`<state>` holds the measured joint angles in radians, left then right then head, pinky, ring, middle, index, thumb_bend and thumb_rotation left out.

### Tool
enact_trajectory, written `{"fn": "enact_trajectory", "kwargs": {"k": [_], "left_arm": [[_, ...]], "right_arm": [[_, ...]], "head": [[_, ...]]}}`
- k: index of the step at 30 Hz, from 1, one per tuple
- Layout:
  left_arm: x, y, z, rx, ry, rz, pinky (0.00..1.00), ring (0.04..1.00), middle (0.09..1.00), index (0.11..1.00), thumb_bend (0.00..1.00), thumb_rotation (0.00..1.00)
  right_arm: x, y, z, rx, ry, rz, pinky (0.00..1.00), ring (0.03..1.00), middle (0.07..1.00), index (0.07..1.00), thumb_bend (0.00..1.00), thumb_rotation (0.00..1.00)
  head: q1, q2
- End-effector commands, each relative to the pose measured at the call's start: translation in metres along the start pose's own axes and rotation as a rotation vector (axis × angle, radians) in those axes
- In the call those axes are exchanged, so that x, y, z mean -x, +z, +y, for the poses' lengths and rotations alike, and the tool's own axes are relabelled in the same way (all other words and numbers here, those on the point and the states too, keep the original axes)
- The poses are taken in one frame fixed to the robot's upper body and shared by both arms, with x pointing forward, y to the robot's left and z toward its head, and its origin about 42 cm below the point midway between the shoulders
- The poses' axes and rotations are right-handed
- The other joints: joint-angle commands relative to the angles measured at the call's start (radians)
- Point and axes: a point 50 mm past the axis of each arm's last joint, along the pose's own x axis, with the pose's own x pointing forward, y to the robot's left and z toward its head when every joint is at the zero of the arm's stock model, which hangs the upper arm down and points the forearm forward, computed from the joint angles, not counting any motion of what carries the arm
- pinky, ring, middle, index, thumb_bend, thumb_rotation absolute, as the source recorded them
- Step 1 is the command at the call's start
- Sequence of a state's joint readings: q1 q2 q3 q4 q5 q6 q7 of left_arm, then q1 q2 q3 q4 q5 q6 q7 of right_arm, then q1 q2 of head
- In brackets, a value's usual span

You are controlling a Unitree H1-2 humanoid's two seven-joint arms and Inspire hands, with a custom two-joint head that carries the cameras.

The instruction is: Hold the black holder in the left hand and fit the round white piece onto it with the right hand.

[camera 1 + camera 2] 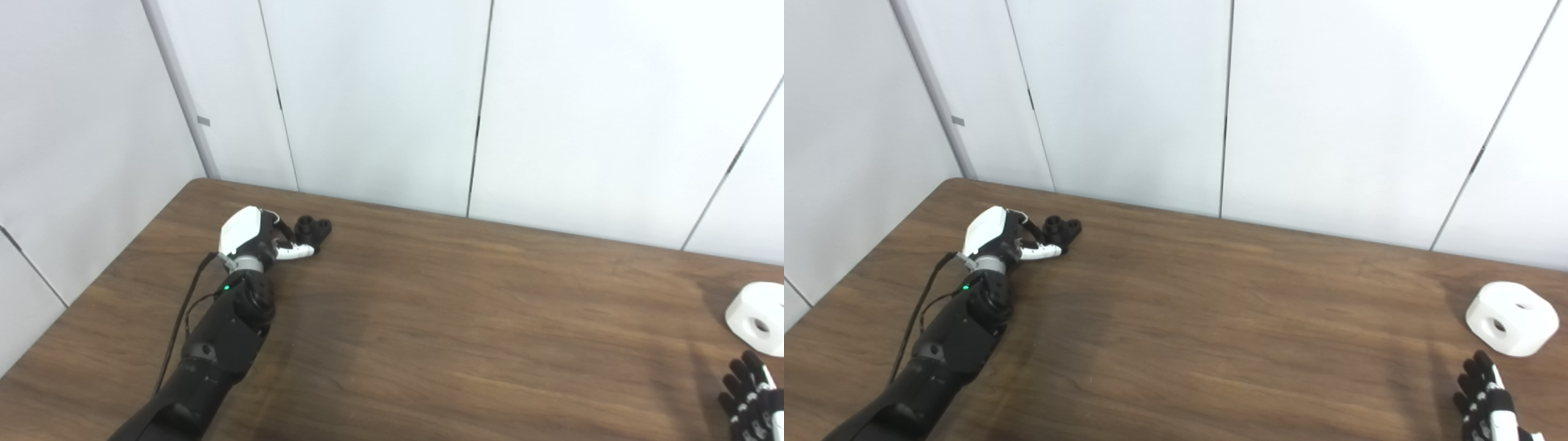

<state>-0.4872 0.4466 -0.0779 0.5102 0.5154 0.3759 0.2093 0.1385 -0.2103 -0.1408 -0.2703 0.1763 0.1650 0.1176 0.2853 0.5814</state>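
At ten o'clock on the table (pixel 1213 318), the black holder (pixel 1062 229) is touched by the left hand (pixel 998 239), grasp unclear. At four o'clock, the round white piece (pixel 1511 317) lies just beyond the spread, empty right hand (pixel 1485 398).

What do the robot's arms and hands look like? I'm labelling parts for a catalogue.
The left arm is black with a small green light and a thin black cable alongside. The left hand has a white shell; the right hand shows black fingers with white segments.

The small black plastic holder (pixel 313 229), knobbly with round sockets, lies at the bench's far left. The round white plastic piece (pixel 1511 318), holed on top and side, rests flat at the far right, well apart.
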Motion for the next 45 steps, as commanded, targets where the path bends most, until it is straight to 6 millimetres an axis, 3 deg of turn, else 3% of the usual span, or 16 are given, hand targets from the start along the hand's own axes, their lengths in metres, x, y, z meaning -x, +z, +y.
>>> {"fn": "enact_trajectory", "kwargs": {"k": [1,19,29,45], "left_arm": [[0.0,0.01,0.007,-0.003,0.029,-0.055,1.0,0.905,0.782,0.483,0.52,0.04],[0.056,0.035,-0.015,0.018,0.001,-0.234,1.0,0.885,0.769,0.485,0.52,0.04],[0.085,0.047,-0.031,0.017,-0.075,-0.313,1.0,0.894,0.78,0.485,0.52,0.04],[0.143,0.061,-0.055,-0.035,-0.173,-0.505,0.97,0.877,0.767,0.484,0.52,0.05]], "right_arm": [[-0.001,0.011,0.0,0.014,0.009,-0.037,1.0,1.0,1.0,1.0,0.5,1.0],[-0.001,0.012,0.005,0.03,-0.001,-0.044,1.0,1.0,1.0,1.0,0.49,1.0],[-0.003,0.002,0.006,0.031,-0.006,-0.044,1.0,1.0,1.0,1.0,0.47,1.0],[-0.006,-0.002,0.019,0.035,-0.013,-0.046,1.0,1.0,1.0,1.0,0.56,1.0]], "head": [[0.001,0.002],[-0.046,0.014],[-0.118,0.032],[-0.21,0.076]]}}
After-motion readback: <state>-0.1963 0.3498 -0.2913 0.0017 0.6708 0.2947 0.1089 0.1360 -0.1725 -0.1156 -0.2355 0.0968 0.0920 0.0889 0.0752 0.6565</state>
